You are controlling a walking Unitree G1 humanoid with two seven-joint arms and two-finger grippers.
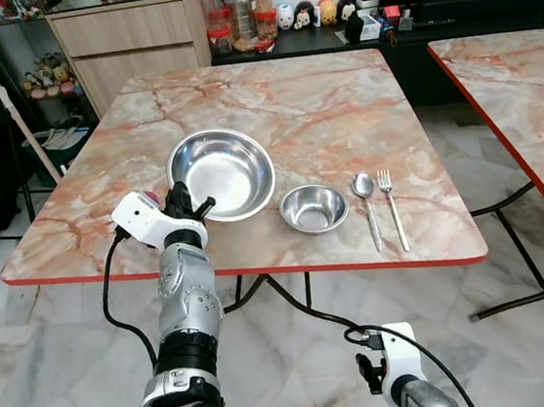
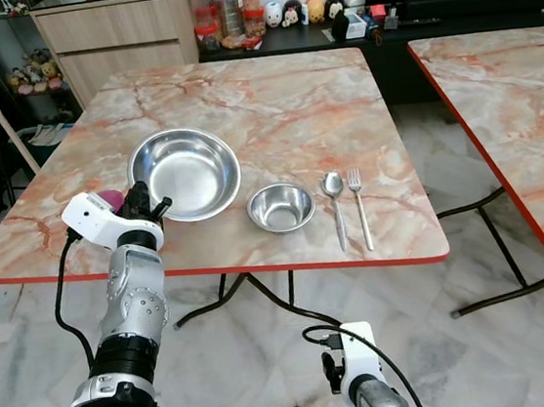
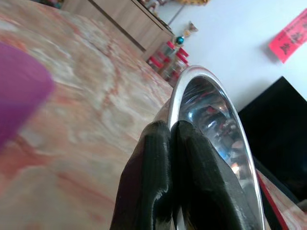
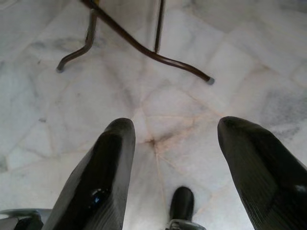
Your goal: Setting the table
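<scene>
Left pincer (image 1: 194, 208) pinching large bowl (image 1: 221, 173) rim.

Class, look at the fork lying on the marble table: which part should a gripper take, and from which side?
Take the fork by its slim handle, from straight above, fingers straddling it. It lies flat, tines pointing away; approach from its open right side, since the spoon lies close on its left.

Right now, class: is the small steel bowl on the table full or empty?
Empty. The small steel bowl stands upright beside the spoon, its bare shiny bottom showing.
</scene>
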